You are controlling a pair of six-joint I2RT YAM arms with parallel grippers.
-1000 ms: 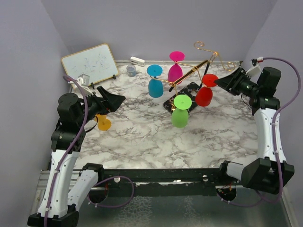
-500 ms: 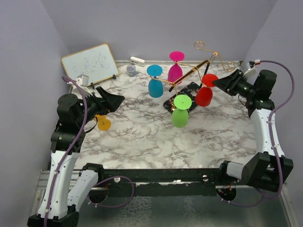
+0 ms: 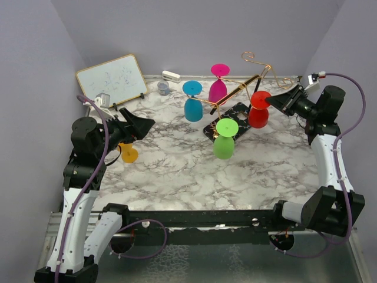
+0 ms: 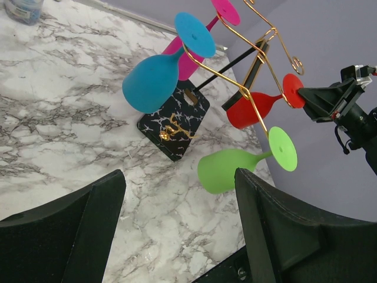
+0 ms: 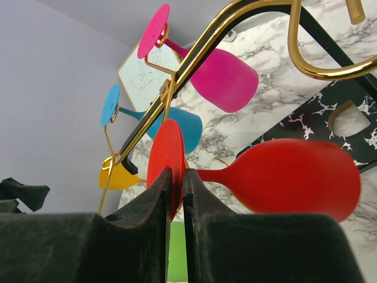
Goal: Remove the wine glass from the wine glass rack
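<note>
The wine glass rack (image 3: 237,89) is a gold wire stand on a black patterned base (image 3: 232,115) at the back middle of the table. Red (image 3: 258,113), green (image 3: 224,144), blue (image 3: 193,109) and pink (image 3: 218,89) wine glasses hang from its arms. My right gripper (image 3: 271,101) is shut on the round foot (image 5: 167,152) of the red wine glass, whose bowl (image 5: 297,183) points away from the fingers. The foot still sits by the rack's gold wire (image 5: 197,50). My left gripper (image 4: 179,177) stands open over the marble at the left, holding nothing.
An orange glass (image 3: 128,153) lies on the table under the left gripper. A whiteboard (image 3: 112,78), a small grey cup (image 3: 163,88) and a white stapler-like object (image 3: 171,75) stand along the back. Walls close in on both sides.
The right gripper moved in to the red glass and closed on its foot. The red glass shifted slightly up and right. The left arm has stayed still.
</note>
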